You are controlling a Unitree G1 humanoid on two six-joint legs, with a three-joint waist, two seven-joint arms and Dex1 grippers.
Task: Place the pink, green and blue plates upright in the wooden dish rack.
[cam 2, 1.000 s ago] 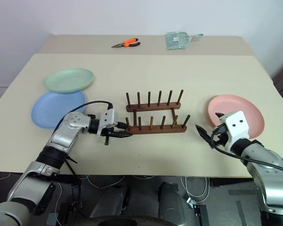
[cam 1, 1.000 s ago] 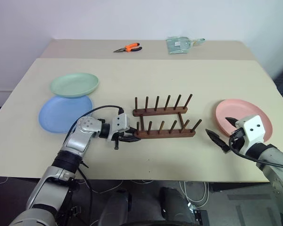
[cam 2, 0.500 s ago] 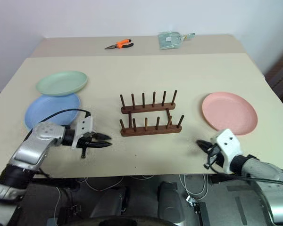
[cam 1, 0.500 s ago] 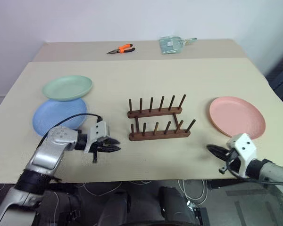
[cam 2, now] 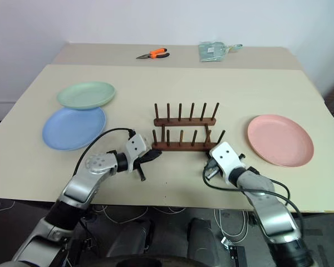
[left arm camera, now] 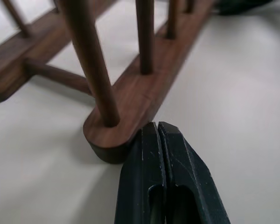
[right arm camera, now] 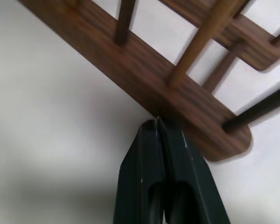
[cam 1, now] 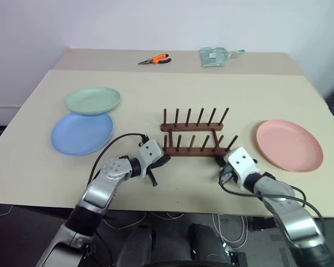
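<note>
The wooden dish rack [cam 1: 195,137] stands empty at mid-table, its pegs upright. My left gripper [left arm camera: 156,127] is shut, and its tips touch the left end of the rack's near rail [left arm camera: 130,100]. At the right end of that rail, my right gripper [right arm camera: 157,121] is also shut, with its tips against the wood. The pink plate [cam 1: 289,145] lies flat to the right of the rack. Far to the left, the green plate [cam 1: 93,100] rests with its edge over the blue plate [cam 1: 82,133].
Orange-handled pliers [cam 1: 154,58] and a clear packet [cam 1: 217,55] lie on the second table at the back. Bare tabletop [cam 1: 178,89] stretches behind the rack and between rack and plates. The table's front edge runs just under both arms.
Both grippers have shut. The right one came leftward from beside the pink plate to the rack's right end. The left one drew back, then returned to the rack's left end.
</note>
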